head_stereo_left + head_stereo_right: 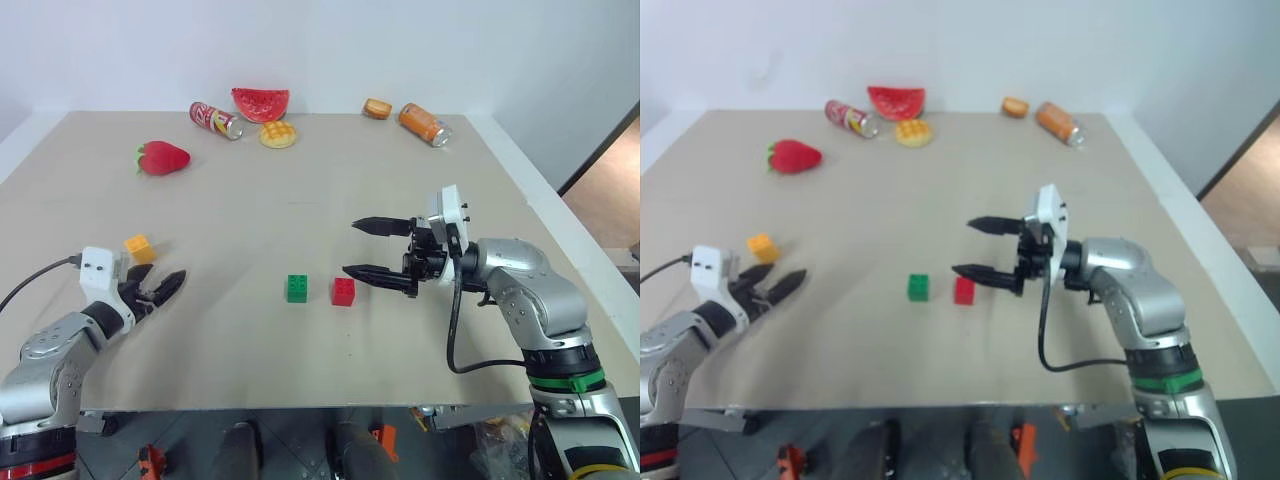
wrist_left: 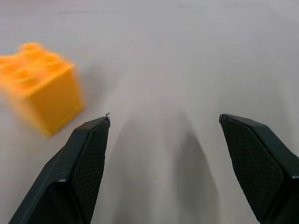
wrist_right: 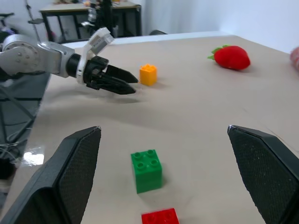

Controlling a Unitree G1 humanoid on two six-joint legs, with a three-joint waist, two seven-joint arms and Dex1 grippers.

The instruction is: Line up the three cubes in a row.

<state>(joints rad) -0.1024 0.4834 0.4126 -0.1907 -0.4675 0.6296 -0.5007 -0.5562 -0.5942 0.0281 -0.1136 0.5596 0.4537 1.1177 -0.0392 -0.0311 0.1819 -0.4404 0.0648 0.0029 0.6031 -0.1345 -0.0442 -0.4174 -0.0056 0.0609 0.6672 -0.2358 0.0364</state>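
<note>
Left claw [image 1: 165, 285] sits low over the beige table [image 1: 330, 190] near its left front, black fingers spread apart, nothing between them. Small yellow-orange studded plastic cube [image 1: 139, 247] rests on the table just beyond and beside this claw, apart from the fingertips; in the left wrist view the cube [image 2: 39, 86] lies off to one side of the open gap, not inside it.

Right claw [image 1: 357, 248] hangs above the table right of centre, pointing toward the robot's left, fingers at full spread, empty. Small red studded plastic cube [image 1: 343, 291] stands on the table well below the claw, not touching it. Small green studded plastic cube [image 1: 297, 288] stands just to the left of the red one, a narrow gap between them, both at about the same depth. Yellow-orange cube is well apart from this pair, further left and a little further back.

At the far edge: red toy strawberry [image 1: 163, 158], red drink can lying on its side [image 1: 215, 120], red watermelon slice toy [image 1: 260, 103], round yellow waffle toy [image 1: 278, 134], small orange bread-like toy [image 1: 377, 108], orange can lying on its side [image 1: 425, 124].
</note>
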